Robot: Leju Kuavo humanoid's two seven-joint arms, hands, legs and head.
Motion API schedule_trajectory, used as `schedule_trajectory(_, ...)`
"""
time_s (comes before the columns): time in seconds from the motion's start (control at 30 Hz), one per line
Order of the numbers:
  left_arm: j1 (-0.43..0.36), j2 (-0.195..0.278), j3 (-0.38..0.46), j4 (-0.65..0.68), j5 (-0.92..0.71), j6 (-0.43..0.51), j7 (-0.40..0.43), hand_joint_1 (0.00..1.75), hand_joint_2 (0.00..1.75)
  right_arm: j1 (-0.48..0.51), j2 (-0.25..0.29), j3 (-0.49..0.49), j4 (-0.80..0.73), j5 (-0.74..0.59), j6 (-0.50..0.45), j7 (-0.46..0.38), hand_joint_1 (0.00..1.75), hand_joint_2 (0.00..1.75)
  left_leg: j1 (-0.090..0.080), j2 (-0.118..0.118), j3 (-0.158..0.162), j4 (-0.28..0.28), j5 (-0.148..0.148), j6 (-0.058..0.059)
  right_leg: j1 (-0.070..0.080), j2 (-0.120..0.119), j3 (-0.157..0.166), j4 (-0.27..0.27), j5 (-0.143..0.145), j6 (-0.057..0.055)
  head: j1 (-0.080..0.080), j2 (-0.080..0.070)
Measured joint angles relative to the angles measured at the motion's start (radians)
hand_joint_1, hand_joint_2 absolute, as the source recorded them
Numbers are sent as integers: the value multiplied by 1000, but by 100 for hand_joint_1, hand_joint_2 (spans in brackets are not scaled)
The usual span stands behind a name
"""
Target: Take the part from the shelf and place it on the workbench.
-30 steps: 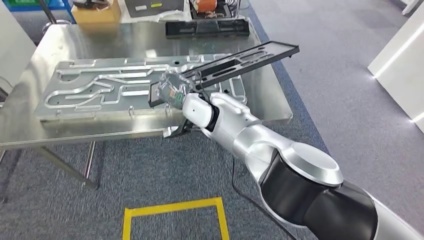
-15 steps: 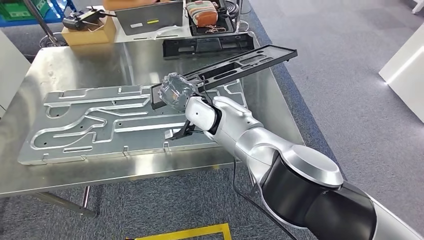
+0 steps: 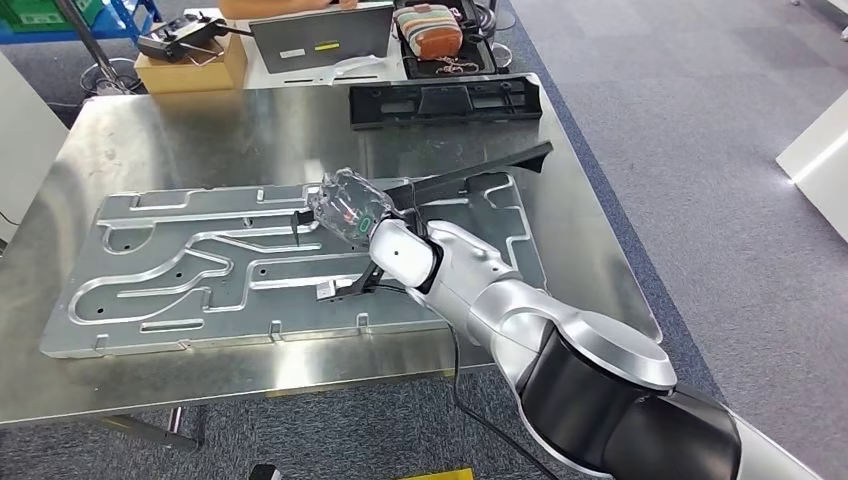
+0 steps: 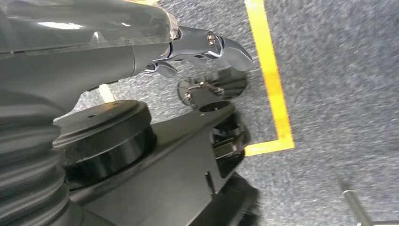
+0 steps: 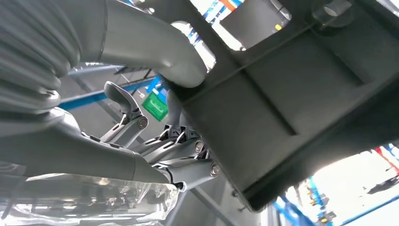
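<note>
One right hand (image 3: 345, 208) grips black part (image 3: 470, 176).

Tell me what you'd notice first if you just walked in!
The big silver right arm reaches over the steel table, and its right hand holds a long black part slanting above a grooved metal plate. A second black part lies flat near the table's far edge.
</note>
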Motion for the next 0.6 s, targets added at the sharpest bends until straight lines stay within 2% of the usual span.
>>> schedule_trajectory(0.03,0,-3,0,0,-2,1,-4,0,175,5,1,-7,0,0,-4,2,44,44,-1,0,2,0,-2,-1,5,-1,12,-40,20,-8,0,0)
schedule_trajectory(0.07,0,-6,0,0,-5,1,-8,0,175,11,1,-14,0,0,-8,3,0,0,0,0,2,0,-5,-2,7,-1,18,-57,24,-6,0,0)
schedule_trajectory(0.17,1,-7,0,0,-15,3,-12,0,175,27,5,-30,0,0,-13,5,0,0,1,2,3,1,-10,-4,5,3,21,-64,23,18,1,0)
schedule_trajectory(0.6,2,-6,0,0,-6,8,-14,0,175,44,7,-101,0,3,-44,15,0,0,1,2,7,-4,-10,-8,5,4,21,-62,20,13,1,0)
